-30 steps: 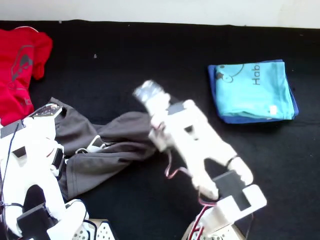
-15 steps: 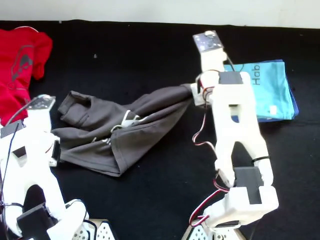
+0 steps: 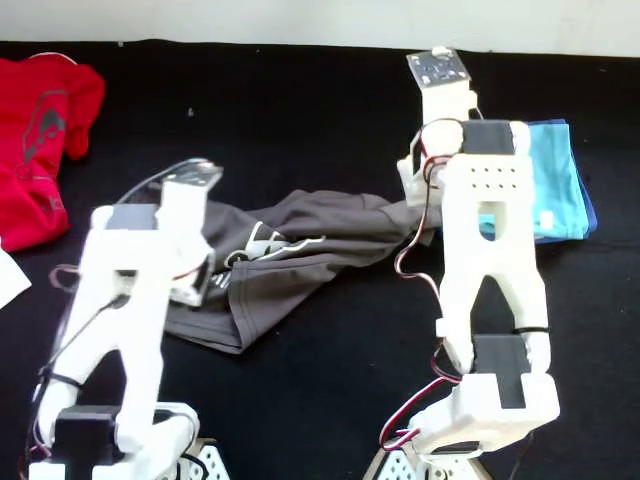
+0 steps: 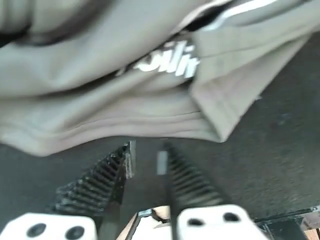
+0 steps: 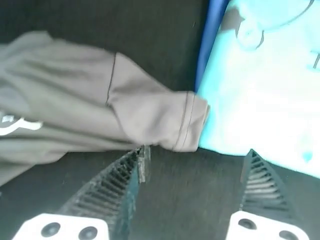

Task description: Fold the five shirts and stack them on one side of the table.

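Observation:
A grey shirt (image 3: 300, 250) lies crumpled across the middle of the table. One sleeve (image 5: 165, 120) reaches the folded cyan shirt (image 3: 555, 185), which lies on a folded blue one (image 3: 590, 215) at the right. My right gripper (image 5: 195, 152) stands wide open just short of that sleeve end, holding nothing; the high view has it at the stack's left edge (image 3: 412, 195). My left gripper (image 4: 145, 152) hangs over the grey shirt's left hem (image 4: 210, 120), its fingers a narrow gap apart with bare table between them. A red shirt (image 3: 40, 130) lies unfolded at the far left.
The table (image 3: 300, 100) is covered in black cloth. A white scrap (image 3: 8, 280) pokes in at the left edge. A pale wall runs along the table's far edge.
My right arm dragged the grey shirt to the right toward the folded stack, then let go of the sleeve. My left arm swung from the left edge over the shirt's left part.

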Motion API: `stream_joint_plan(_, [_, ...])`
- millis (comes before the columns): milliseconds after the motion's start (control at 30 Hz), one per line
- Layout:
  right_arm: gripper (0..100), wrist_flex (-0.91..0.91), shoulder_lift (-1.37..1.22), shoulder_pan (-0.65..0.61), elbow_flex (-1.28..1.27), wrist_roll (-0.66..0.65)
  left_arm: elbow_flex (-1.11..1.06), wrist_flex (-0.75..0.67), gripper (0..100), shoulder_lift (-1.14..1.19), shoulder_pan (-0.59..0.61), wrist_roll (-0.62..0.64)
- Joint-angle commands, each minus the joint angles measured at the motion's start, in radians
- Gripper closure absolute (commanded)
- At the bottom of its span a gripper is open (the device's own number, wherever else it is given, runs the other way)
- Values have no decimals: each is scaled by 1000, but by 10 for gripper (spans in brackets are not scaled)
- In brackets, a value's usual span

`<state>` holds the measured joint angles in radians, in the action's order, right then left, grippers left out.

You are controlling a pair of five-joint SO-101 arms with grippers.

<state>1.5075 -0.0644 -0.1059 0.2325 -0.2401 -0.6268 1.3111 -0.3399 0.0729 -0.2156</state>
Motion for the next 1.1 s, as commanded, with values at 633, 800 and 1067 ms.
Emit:
stream_joint_plan(633, [713,246,579,-18,-199,-14,128,-233,819,231,-153,32])
stream_joint_plan(800, [713,162,668,-16,-390,-15,213,-147,819,251,-191,32])
stream_joint_plan(1067, [713,96,730,-16,-542,-14,231,-163,819,334,-202,26])
